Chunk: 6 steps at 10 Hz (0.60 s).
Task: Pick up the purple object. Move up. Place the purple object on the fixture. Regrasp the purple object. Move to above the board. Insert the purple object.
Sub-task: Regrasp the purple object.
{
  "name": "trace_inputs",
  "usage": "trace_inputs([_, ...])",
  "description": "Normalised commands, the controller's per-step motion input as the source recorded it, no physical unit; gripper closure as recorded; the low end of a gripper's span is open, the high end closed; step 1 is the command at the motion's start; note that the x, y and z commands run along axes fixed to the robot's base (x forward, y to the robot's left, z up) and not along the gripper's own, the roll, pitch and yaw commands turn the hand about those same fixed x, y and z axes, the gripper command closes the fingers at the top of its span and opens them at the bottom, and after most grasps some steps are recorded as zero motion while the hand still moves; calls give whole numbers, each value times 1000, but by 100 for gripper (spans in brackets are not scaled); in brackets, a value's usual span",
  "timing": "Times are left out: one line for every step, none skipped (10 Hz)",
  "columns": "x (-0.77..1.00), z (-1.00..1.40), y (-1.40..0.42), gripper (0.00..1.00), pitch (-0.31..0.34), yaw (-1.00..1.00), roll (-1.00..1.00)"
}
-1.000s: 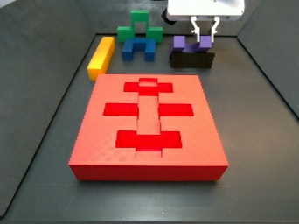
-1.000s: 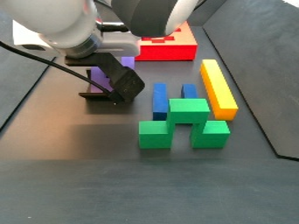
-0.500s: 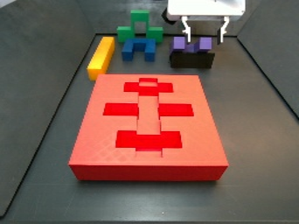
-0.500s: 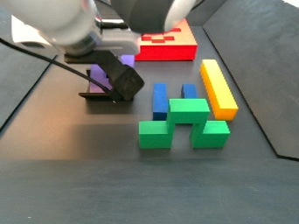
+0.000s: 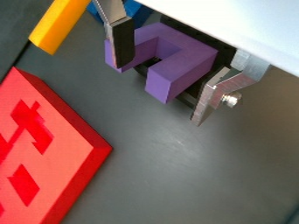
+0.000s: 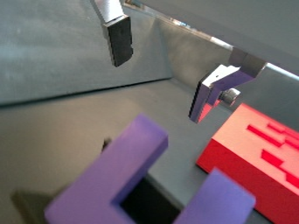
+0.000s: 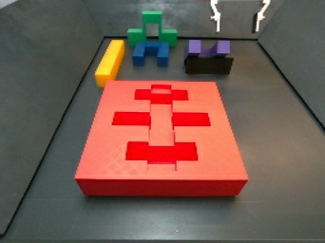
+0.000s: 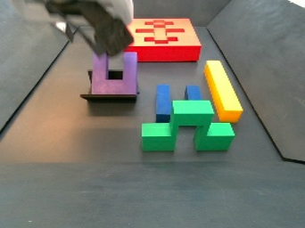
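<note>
The purple object [image 7: 210, 46] stands prongs up on the fixture [image 7: 210, 65], behind the board [image 7: 162, 133]. It also shows in a side view [image 8: 116, 73] on the fixture [image 8: 106, 95], in front of the board [image 8: 167, 40]. My gripper [image 7: 238, 14] is open and empty, well above the purple object, and it is blurred in a side view [image 8: 102, 27]. In both wrist views the purple object [image 5: 170, 61] [image 6: 152, 179] lies below the open gripper [image 5: 162, 87] [image 6: 158, 87], clear of both fingers [image 5: 117, 39] [image 6: 119, 44]. The board's corner shows in both wrist views [image 5: 41, 149] [image 6: 257, 157].
A yellow bar [image 7: 110, 62], green blocks [image 7: 152, 33] and a blue arch block [image 7: 155, 52] sit beside the fixture at the back. They also show in a side view: yellow bar [image 8: 222, 89], green blocks [image 8: 179, 125], blue block [image 8: 163, 100]. Dark walls ring the floor.
The gripper has let go of the purple object and risen. The purple object stays on the fixture.
</note>
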Motion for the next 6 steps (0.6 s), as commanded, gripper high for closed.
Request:
trace_inputs([0,129,-497,0,-534,0,1000])
trace_inputs([0,20,-511,0,-477,0,1000])
trace_inputs([9,0,-514,0,-340,0,1000])
trace_inputs([74,11,-477,0,-249,0,1000])
trace_inputs([94,37,-437,0,-189,0,1000])
trace_inputs([100,97,-394,0,-129,0,1000])
